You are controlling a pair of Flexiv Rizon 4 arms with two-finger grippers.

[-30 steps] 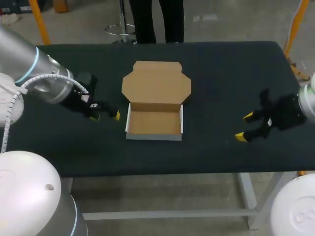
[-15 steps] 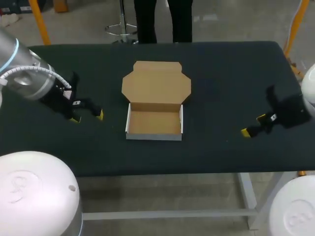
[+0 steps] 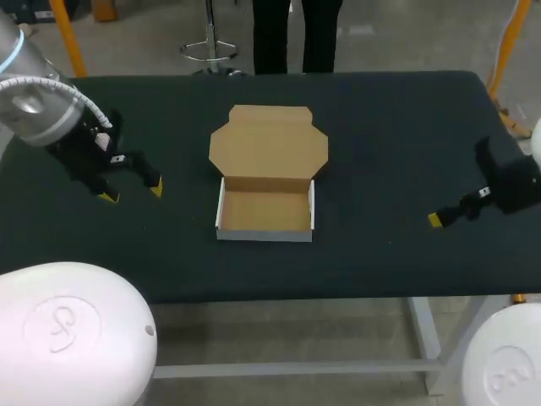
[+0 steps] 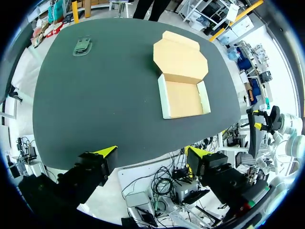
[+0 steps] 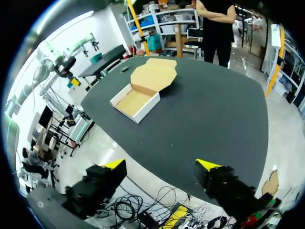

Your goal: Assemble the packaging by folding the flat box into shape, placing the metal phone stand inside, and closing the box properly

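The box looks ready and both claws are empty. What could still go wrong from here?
1. The metal phone stand lies near a corner of the table, well away from the box; a clumsy grab might push it off the edge.
2. The box sits loose, with the left gripper and right gripper both open and away from it, so it may slide when the stand goes in or the lid is folded.
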